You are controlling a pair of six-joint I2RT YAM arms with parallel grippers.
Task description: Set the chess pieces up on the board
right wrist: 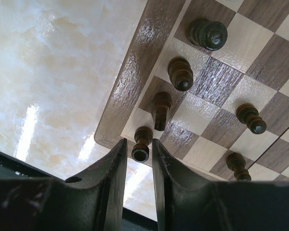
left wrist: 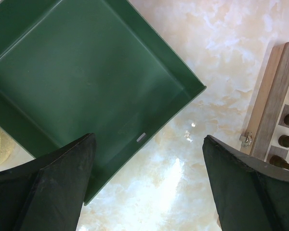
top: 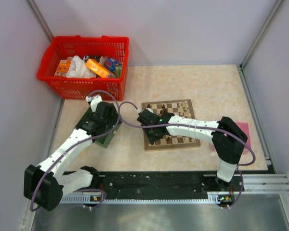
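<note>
The right pincer (right wrist: 139, 144) hangs over a corner of the board (right wrist: 130, 72), its fingers narrowly apart on either side of a dark brown piece (right wrist: 142, 137) standing on the corner square; whether they press it cannot be told. More dark chess pieces (right wrist: 181, 73) stand on the squares just beyond, and cream pieces (top: 184, 108) are clustered at the far edge. The left pincer (left wrist: 149, 183) hangs spread wide above the corner of a green tray (left wrist: 86, 72) on the marbled tabletop (top: 216, 86). Packaging in the red basket (top: 62, 86) is too small to read.
</note>
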